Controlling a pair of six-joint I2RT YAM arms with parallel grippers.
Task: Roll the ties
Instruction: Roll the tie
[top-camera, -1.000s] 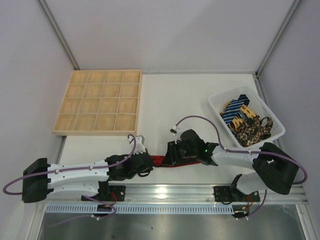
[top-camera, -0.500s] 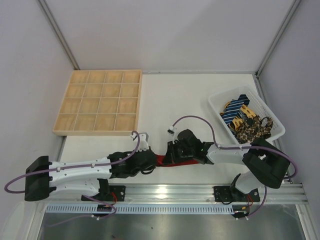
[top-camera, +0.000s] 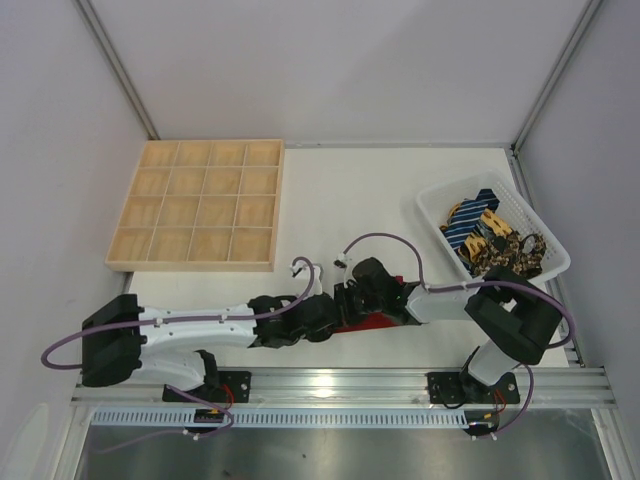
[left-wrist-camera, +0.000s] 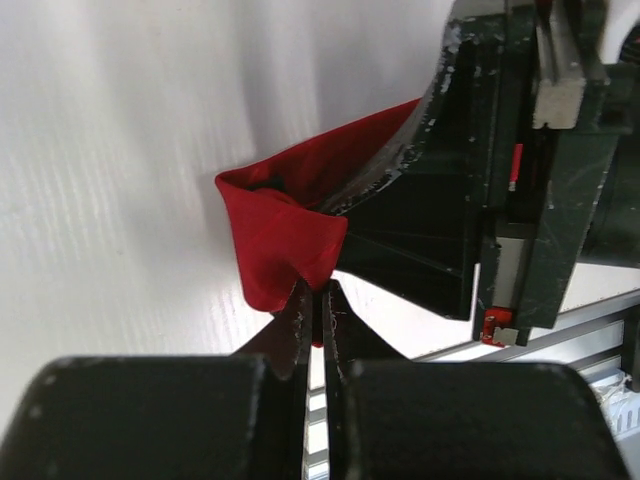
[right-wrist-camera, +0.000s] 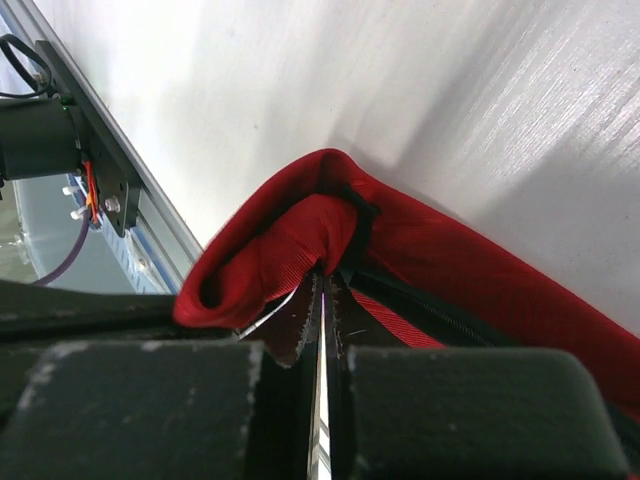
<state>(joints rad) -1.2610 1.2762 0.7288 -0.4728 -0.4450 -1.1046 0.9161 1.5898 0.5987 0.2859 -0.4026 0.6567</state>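
The red tie (top-camera: 372, 322) lies on the white table near the front edge, mostly hidden under both grippers. My left gripper (top-camera: 322, 318) is shut on a folded end of the red tie (left-wrist-camera: 285, 235). My right gripper (top-camera: 345, 305) meets it from the right and is shut on a folded part of the red tie (right-wrist-camera: 300, 240). The two grippers touch or nearly touch. More ties, navy striped (top-camera: 470, 222), mustard and speckled (top-camera: 505, 258), lie in the white basket (top-camera: 433, 203).
A wooden tray (top-camera: 197, 205) with many compartments stands at the back left. The white basket is at the right. The metal rail (top-camera: 340, 385) runs along the front edge. Purple cables loop over both arms.
My left arm has moved right, bringing its gripper up against my right gripper. The red tie between them has bunched up and is now mostly hidden. My right gripper has shifted slightly left.
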